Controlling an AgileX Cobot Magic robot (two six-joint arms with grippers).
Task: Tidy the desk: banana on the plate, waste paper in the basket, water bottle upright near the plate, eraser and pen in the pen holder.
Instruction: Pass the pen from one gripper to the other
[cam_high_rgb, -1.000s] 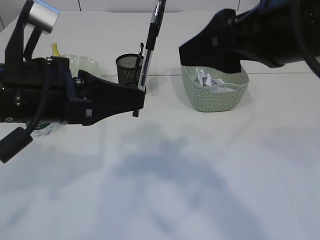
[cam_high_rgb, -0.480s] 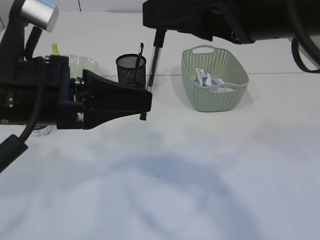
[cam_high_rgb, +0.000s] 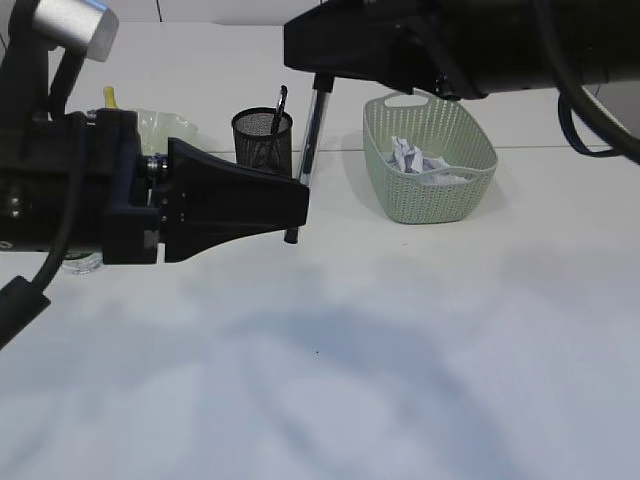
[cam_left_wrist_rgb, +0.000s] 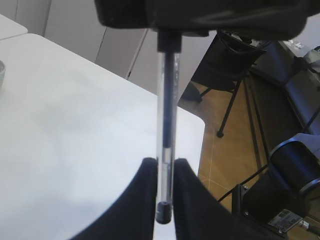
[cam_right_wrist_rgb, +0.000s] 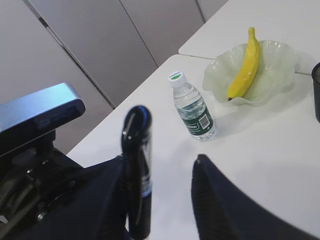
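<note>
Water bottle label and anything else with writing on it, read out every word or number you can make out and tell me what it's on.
Water bottle: the green label carries white lettering and a white printed panel, too small and blurred to read.
Sticker on the dark equipment off the table, left wrist view: print too small to read.
Pen, basket, pen holder: no text visible.

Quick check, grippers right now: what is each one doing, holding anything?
Left gripper: shut on the pen, near its lower end.
Right gripper: around the pen's top, one finger beside it; grip cannot be told.
</note>
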